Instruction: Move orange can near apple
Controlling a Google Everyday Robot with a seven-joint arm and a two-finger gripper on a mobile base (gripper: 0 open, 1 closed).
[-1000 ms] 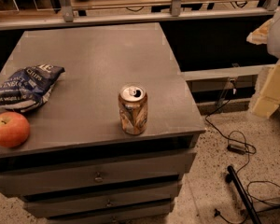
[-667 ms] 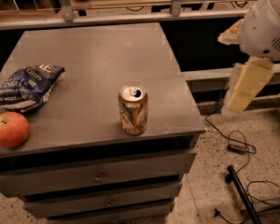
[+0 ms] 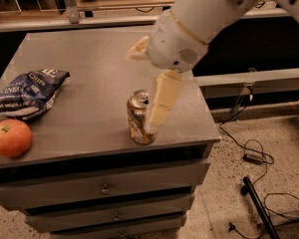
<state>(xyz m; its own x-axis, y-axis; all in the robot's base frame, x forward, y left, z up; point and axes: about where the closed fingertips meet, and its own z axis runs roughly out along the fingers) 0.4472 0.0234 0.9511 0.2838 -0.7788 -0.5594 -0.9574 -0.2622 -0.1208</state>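
The orange can (image 3: pixel 136 121) stands upright near the front right of the grey cabinet top (image 3: pixel 89 54), its silver pull-tab top showing. The apple (image 3: pixel 10 137), round and red-orange, lies at the front left edge, far from the can. My gripper (image 3: pixel 141 89) hangs from the white arm that comes in from the upper right. It is open and wide apart. One cream finger (image 3: pixel 161 103) reaches down in front of the can's right side. The other finger (image 3: pixel 137 49) points left behind the can. The can is not gripped.
A dark blue chip bag (image 3: pixel 30 92) lies at the left, just behind the apple. Drawers (image 3: pixel 104 188) sit below the top. Cables (image 3: pixel 254 157) and a black rod (image 3: pixel 259 208) lie on the speckled floor at the right. A shelf rail (image 3: pixel 70 19) runs behind.
The arm has swung in from the right edge of the view to over the can, and one finger now hangs in front of it. The can, apple and bag have not moved.
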